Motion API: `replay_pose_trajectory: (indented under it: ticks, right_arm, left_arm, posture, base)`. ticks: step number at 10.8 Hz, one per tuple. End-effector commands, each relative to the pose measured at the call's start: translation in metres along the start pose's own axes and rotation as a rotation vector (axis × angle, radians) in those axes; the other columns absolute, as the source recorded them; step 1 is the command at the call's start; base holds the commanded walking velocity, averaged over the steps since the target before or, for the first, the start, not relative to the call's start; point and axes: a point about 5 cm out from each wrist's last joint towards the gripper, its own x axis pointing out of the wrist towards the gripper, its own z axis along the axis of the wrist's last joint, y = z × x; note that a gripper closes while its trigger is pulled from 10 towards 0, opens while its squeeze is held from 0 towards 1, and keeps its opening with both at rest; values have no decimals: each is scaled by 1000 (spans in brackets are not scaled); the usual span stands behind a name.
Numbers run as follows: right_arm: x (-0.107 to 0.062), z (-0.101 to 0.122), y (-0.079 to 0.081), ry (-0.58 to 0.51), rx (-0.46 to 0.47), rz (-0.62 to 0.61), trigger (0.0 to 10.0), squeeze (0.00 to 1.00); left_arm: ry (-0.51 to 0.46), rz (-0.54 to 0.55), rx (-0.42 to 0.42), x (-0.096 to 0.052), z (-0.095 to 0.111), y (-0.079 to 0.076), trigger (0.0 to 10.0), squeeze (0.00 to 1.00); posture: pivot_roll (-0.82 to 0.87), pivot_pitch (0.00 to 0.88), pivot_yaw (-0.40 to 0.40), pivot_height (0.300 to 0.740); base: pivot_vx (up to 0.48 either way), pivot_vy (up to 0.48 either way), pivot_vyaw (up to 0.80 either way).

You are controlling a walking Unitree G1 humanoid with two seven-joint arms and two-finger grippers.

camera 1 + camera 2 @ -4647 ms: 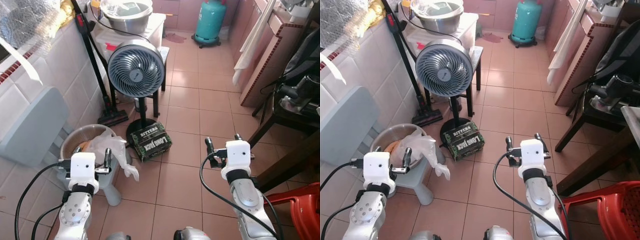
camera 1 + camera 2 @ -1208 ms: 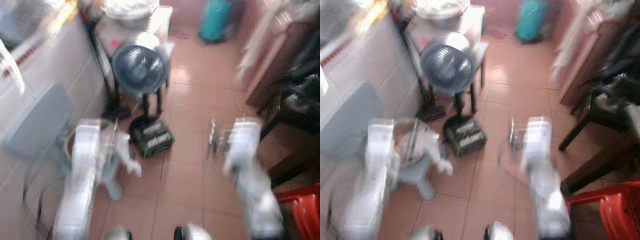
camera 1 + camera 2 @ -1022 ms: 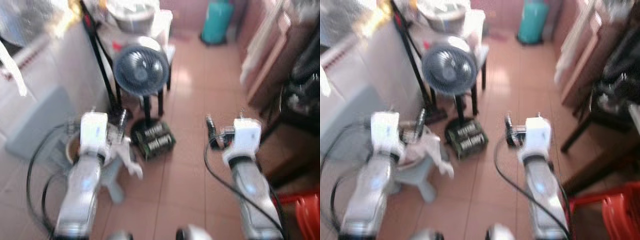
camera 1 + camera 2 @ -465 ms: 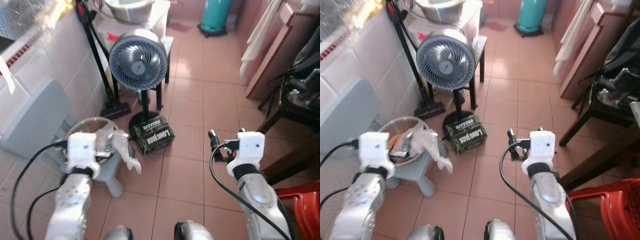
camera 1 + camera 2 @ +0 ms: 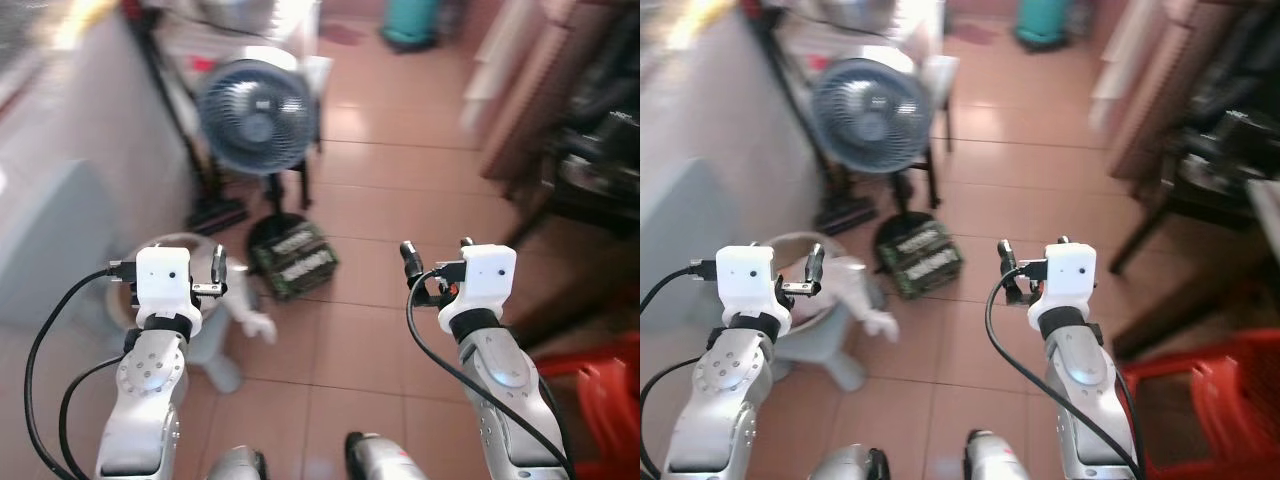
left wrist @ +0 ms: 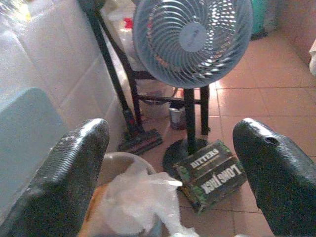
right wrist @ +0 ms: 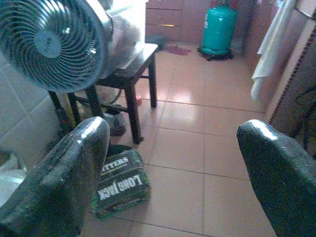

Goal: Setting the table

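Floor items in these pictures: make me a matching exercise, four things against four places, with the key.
Things:
1. fan
2. green box
3. gas cylinder
4. white plastic bag

Places:
A. lying on the tiles by the fan's base
B. in the bowl beside the tiled wall
C. far end of the floor
D. upright on a black pole in front of a dark stool

Pairs: 1-D, 2-A, 3-C, 4-B
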Motion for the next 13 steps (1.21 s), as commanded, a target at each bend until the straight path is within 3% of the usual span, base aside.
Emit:
replay_pose_trajectory:
  ticks: [1,4,6,10,13]
  right_arm:
    - [-3,-2,0,18,3,6,10000,0]
    - [0,-1,-4,19,3,-5,10000,0]
    - [2,4,5,-15,-64,37,10000,0]
    - [3,-4,3,20,-17,16,10000,0]
    - [13,4,11,-20,-20,49,10000,0]
  left_arm:
    - [11,13,12,-4,-2,0,10000,0]
    - [20,-6,7,-4,0,-4,10000,0]
    - [16,-11,18,-1,1,-6,10000,0]
    - [55,7,9,-2,-7,-6,10000,0]
    - [14,-17,4,8,3,-13,10000,0]
  posture:
    - [-32,180,9,740]
    - [-32,187,10,740]
    - [-35,192,13,740]
    - [-41,189,9,740]
    - [-44,192,24,740]
  base:
    - [0,0,-800]
    - [0,0,-800]
    - [0,324,-800]
    - [0,0,-800]
    - [0,0,-800]
